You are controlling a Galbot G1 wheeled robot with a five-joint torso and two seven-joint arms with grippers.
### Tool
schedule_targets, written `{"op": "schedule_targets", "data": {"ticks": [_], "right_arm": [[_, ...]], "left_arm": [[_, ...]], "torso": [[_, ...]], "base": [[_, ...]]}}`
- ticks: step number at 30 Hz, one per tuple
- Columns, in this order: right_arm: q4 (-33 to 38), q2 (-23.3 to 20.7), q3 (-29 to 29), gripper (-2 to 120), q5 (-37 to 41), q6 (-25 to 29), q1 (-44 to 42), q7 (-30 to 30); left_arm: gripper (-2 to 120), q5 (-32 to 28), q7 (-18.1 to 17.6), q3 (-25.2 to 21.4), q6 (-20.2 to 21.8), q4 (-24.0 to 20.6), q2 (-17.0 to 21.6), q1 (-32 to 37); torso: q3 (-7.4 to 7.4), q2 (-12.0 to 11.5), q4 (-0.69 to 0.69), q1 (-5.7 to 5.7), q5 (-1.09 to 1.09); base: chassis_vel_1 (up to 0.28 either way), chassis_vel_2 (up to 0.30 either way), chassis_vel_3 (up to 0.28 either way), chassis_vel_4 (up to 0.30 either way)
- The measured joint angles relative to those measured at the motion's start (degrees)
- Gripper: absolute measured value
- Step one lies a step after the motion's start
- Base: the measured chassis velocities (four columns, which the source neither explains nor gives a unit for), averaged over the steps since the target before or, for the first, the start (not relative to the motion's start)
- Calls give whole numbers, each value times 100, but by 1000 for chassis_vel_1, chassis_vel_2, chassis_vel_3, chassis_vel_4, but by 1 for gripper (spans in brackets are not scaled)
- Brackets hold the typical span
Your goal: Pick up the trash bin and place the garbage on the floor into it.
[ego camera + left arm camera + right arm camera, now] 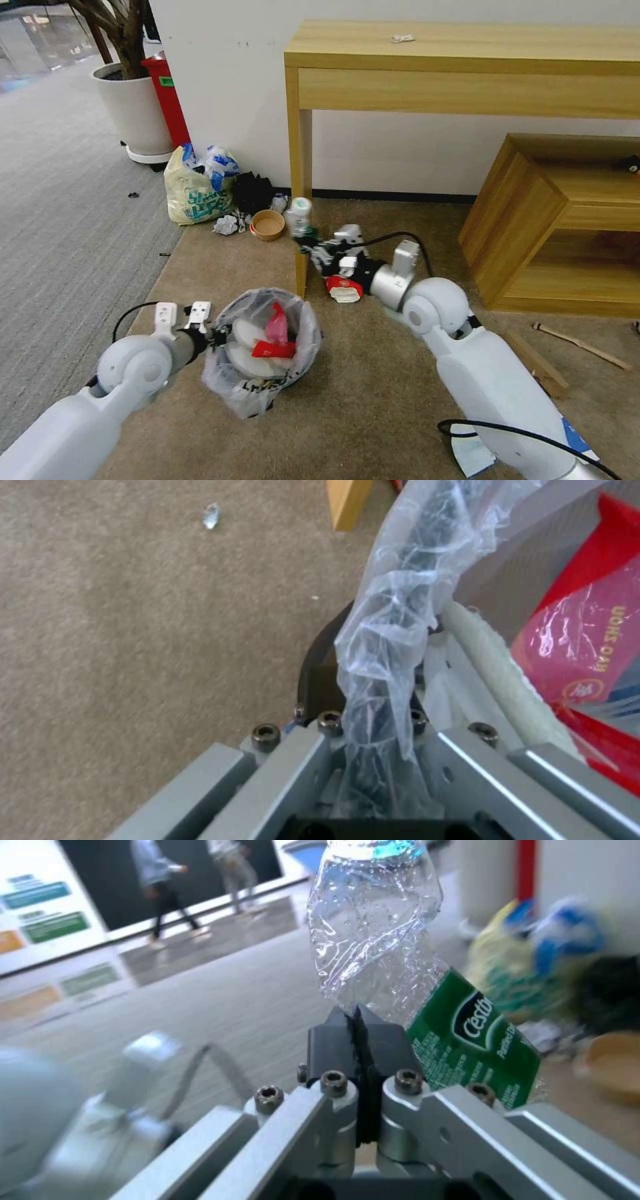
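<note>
The trash bin (263, 347) sits on the beige carpet (373, 393) near me, with my left gripper (215, 335) clenched on its rim and clear liner (393, 630). Inside I see a white slipper (248, 333) and a red wrapper (276, 327). Farther out, beside the desk leg (300, 200), my right gripper (308, 241) has its jaws pinched on a crushed clear plastic bottle (380, 940) with a green label, held off the carpet. A red-and-white carton (344, 288) lies under that arm.
</note>
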Motion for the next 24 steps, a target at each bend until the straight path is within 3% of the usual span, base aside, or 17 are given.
{"op": "schedule_targets", "data": {"ticks": [8, 16, 24], "right_arm": [[189, -474, -334, 0, -63, -193, -547, 87], [122, -542, -519, 2, -281, -211, -653, 204], [57, -618, -519, 35, -474, -95, -668, 405]], "left_arm": [[0, -319, -126, 174, 0, 23, 54, -198], [0, -332, -125, 20, 0, -56, 113, -52], [0, -303, -99, -410, 0, -186, 185, 275]], "torso": [[0, 0, -1, 0, 1], [0, 0, 0, 0, 0], [0, 0, 0, 0, 0]], "base": [[0, 0, 0, 0], [0, 0, 0, 0], [0, 0, 0, 0]]}}
